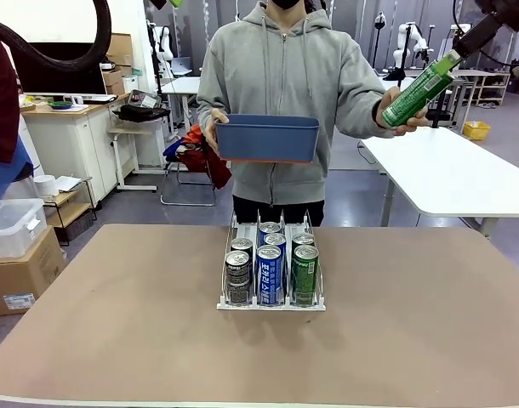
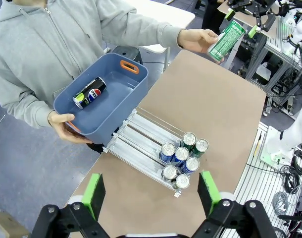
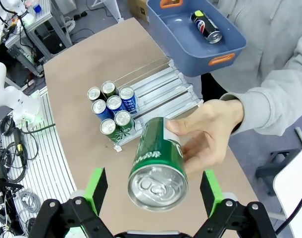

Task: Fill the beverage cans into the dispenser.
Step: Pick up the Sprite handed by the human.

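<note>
One green can [image 3: 158, 158] in the person's hand [image 3: 210, 133] points top-first at right fingers [image 3: 97, 187].

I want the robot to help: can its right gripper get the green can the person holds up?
Probably yes: the green can sits just ahead of the open right gripper, nothing between them.

7 cans [image 1: 270, 274] in dispenser [image 1: 272, 305], table [image 1: 413, 340] ctr; 1 can [image 2: 89, 92] in bin [image 2: 116, 89] behind.
</note>
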Tool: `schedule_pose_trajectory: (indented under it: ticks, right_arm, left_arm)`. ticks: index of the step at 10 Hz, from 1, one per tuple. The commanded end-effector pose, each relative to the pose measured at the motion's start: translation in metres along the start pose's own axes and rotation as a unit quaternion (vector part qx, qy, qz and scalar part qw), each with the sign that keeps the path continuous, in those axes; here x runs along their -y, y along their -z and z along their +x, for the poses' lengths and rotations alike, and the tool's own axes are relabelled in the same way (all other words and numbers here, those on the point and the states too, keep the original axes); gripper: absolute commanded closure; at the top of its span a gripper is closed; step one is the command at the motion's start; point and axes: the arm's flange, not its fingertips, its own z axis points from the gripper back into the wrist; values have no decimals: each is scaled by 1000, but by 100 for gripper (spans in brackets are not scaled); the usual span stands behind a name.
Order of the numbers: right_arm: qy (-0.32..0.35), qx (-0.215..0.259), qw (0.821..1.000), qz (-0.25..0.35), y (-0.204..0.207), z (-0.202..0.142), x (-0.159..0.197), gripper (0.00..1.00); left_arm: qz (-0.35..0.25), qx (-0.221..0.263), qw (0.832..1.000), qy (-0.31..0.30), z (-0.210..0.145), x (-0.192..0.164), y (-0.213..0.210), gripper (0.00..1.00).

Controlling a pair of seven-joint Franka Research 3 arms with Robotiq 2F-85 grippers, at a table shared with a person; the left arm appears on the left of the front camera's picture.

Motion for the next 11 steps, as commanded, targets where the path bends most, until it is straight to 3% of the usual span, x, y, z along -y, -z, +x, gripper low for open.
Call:
schedule_pose_trajectory:
  ticks: [1, 10, 11]
  right_arm:
    - [6, 1, 1000, 21, -1, 4, 0, 0]
    - [12, -4, 999, 50, 16, 2, 0, 0]
    - [3, -16, 999, 30, 17, -1, 0, 0]
  left_arm:
    - [-3, -1, 1000, 1, 1, -1, -3, 0]
    - [-3, -1, 1000, 1, 1, -1, -3, 0]
    - [-3, -1, 1000, 1, 1, -1, -3, 0]
